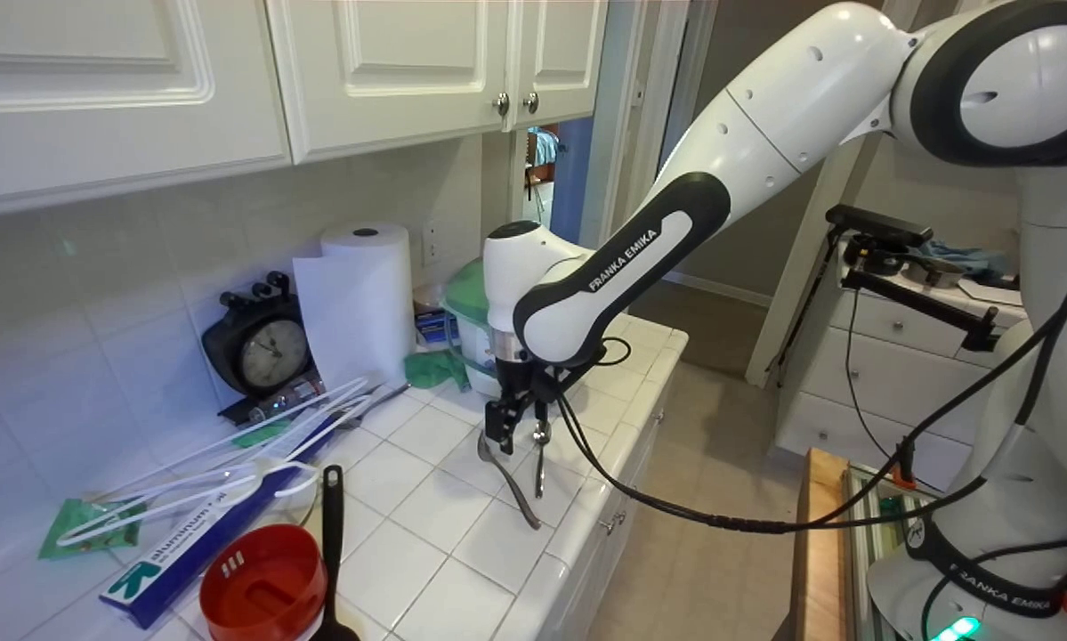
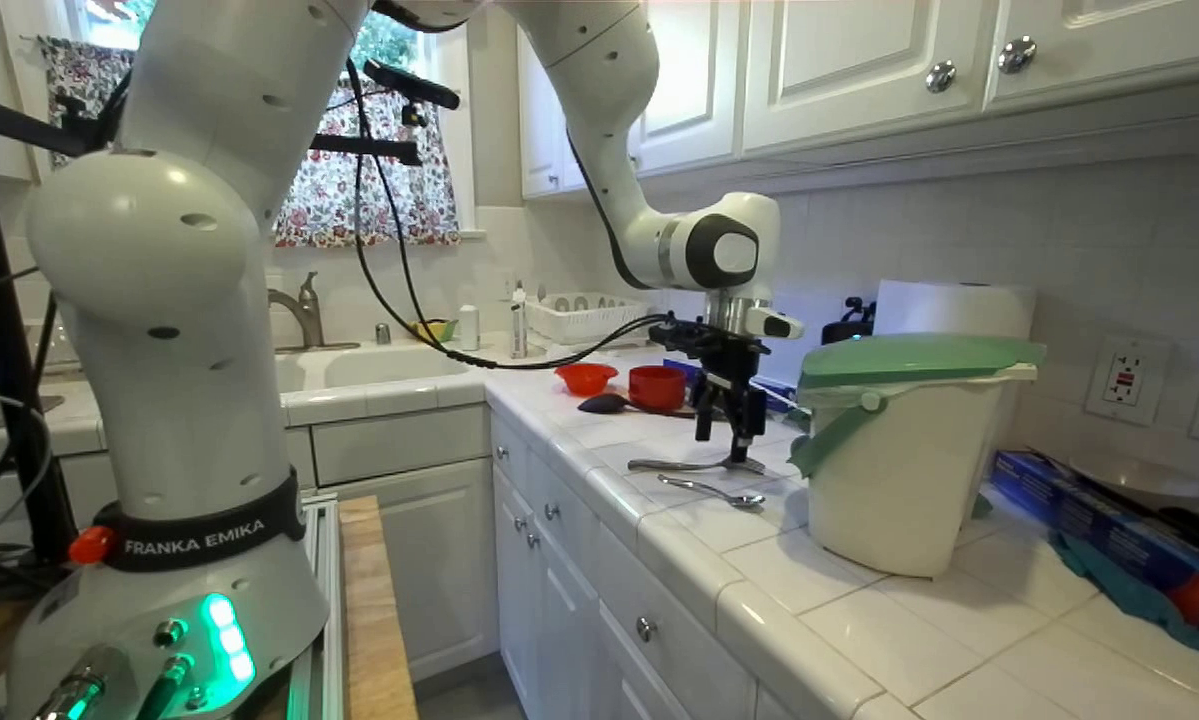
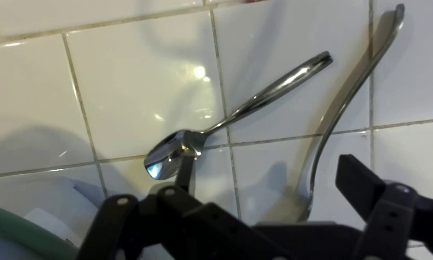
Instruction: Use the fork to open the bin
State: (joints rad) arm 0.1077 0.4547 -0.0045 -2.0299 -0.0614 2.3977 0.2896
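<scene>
The slim metal fork [image 1: 511, 482] lies on the white tiled counter, and shows in both exterior views [image 2: 681, 465]. In the wrist view the fork's curved handle [image 3: 341, 111] is seen nearly edge-on and its tines are hidden behind the gripper. My gripper [image 3: 267, 164] is open and empty, its fingers apart on either side of the fork's head. In the exterior views the gripper [image 1: 521, 429] points down just above the fork's head [image 2: 725, 442]. The white bin [image 2: 889, 480] stands beside the gripper with its green lid [image 2: 909, 355] on top; the arm partly hides the bin [image 1: 478, 352].
A silver spoon [image 3: 270, 92] lies beside the fork, close to the bin. A paper towel roll [image 1: 368, 303], white hangers [image 1: 230, 481], a foil box [image 1: 195, 543], a red cup [image 1: 264, 579] and a black-handled ladle [image 1: 332, 525] are on the counter. Cabinets [image 1: 391, 71] hang above.
</scene>
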